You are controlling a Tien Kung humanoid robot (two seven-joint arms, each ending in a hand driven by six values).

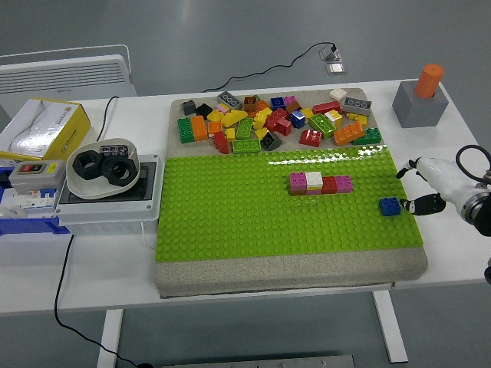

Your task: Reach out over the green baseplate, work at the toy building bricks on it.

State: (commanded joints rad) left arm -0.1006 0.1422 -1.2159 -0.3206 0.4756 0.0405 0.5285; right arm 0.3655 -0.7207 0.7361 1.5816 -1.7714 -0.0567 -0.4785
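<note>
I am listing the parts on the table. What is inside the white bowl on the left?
The white bowl holds two large black nuts, with a small dark part behind them. Whatever lies under the nuts is covered and cannot be seen.

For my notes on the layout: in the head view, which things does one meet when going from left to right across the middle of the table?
Yellow box → bowl of black nuts → green baseplate → row of joined bricks → blue brick → right hand.
</note>
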